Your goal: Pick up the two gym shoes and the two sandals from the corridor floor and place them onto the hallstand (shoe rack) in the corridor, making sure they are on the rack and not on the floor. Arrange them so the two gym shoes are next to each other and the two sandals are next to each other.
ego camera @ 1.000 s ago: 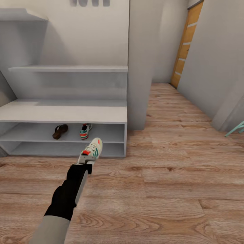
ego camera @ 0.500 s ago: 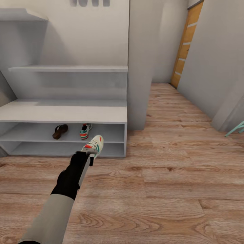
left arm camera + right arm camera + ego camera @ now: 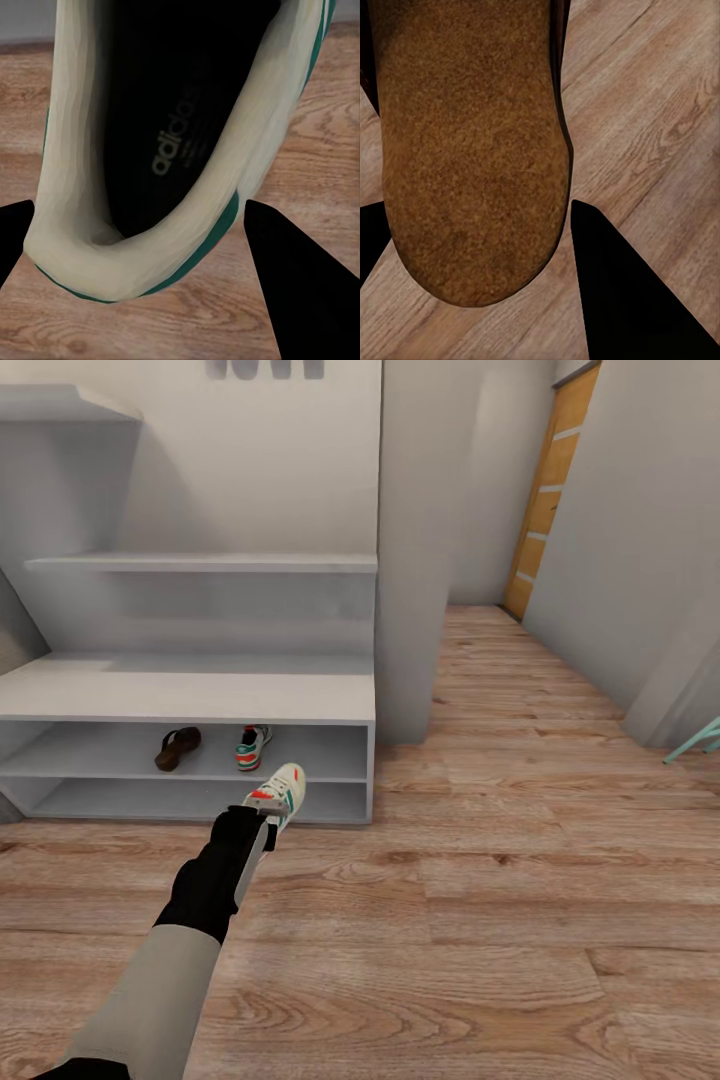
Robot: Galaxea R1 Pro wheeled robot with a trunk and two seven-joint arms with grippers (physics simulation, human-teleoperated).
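The left hand point(image 3: 268, 822) reaches forward over the corridor floor point(image 3: 480, 880), clamped on the heel end of a gym shoe point(image 3: 277, 792). That held shoe is cream-white with green side stripes and a red tongue label, and its toe points toward the hallstand point(image 3: 190, 695). It hangs in the air in front of the rack's lower right corner, above the floor planks and not resting on any shelf.

From the left wrist view, the shoe's heel collar point(image 3: 112, 262) sits between the two dark fingers point(image 3: 304, 292), with the black insole and its printed logo visible inside the opening.

On the hallstand's middle shelf, under the wide tabletop, a second gym shoe point(image 3: 252, 747) stands with its heel facing out. Beside it, to the left and a little apart, lies a dark brown sandal point(image 3: 177, 747).

The right wrist view looks along the right hand point(image 3: 480, 255), whose fingers point(image 3: 637, 300) flank the rounded end of another sandal point(image 3: 472, 150), its grainy brown footbed facing the camera, with wood floor behind it. The hand appears closed on this sandal, one finger against its edge, though the contact on the other side is cut off by the frame.

An orange door point(image 3: 550, 490) stands at the far end of the corridor.
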